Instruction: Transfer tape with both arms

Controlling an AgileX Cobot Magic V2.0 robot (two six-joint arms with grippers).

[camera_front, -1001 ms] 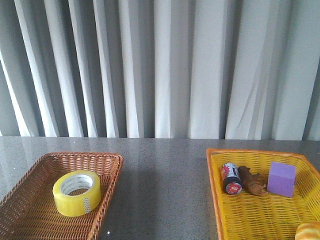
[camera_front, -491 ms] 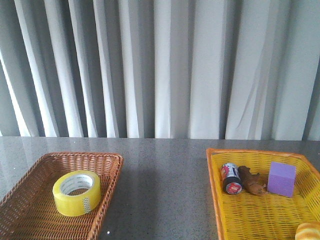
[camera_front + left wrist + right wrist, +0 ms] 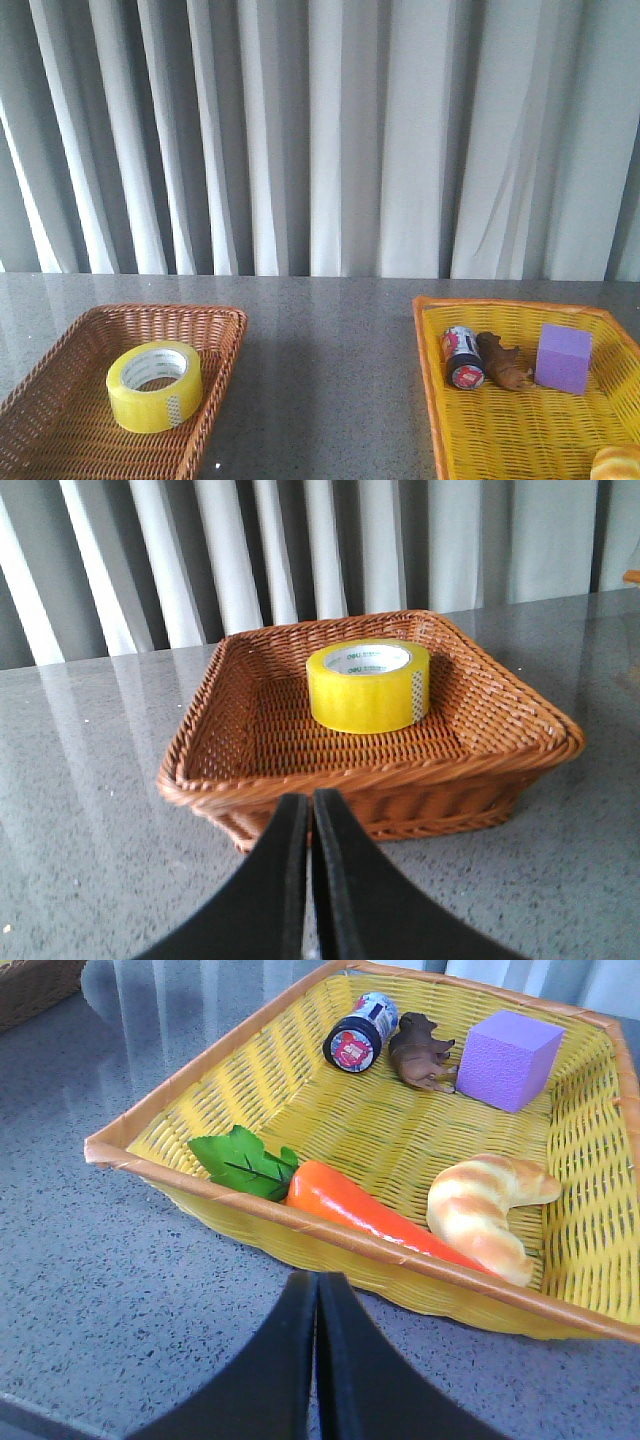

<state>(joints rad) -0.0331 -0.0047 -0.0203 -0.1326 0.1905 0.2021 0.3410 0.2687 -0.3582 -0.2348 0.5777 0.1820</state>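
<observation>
1. Step: pre-grasp, nothing picked up yet. Tape (image 3: pixel 154 386) lies flat, core hole up, in the brown basket (image 3: pixel 60 345) on the robot's left side of the surface (image 3: pixel 330 380).
2. Left claw (image 3: pixel 308 810) is clenched, fingers pressed together with no gap, holding nothing. It sits outside the basket's near rim, aimed at the tape.
3. Right claw (image 3: pixel 316 1290) is likewise clenched and empty, just outside the yellow basket (image 3: pixel 200 1090) with the carrot (image 3: pixel 360 1210), croissant (image 3: pixel 480 1210) and purple cube (image 3: pixel 510 1045).
4. Neither arm shows in the front view.
5. Next, as I read it: left claw must spread its fingers, clear the rim, drop onto the tape and pinch the wall through the core.
6. Handover to the right arm would likely happen between the baskets.
</observation>
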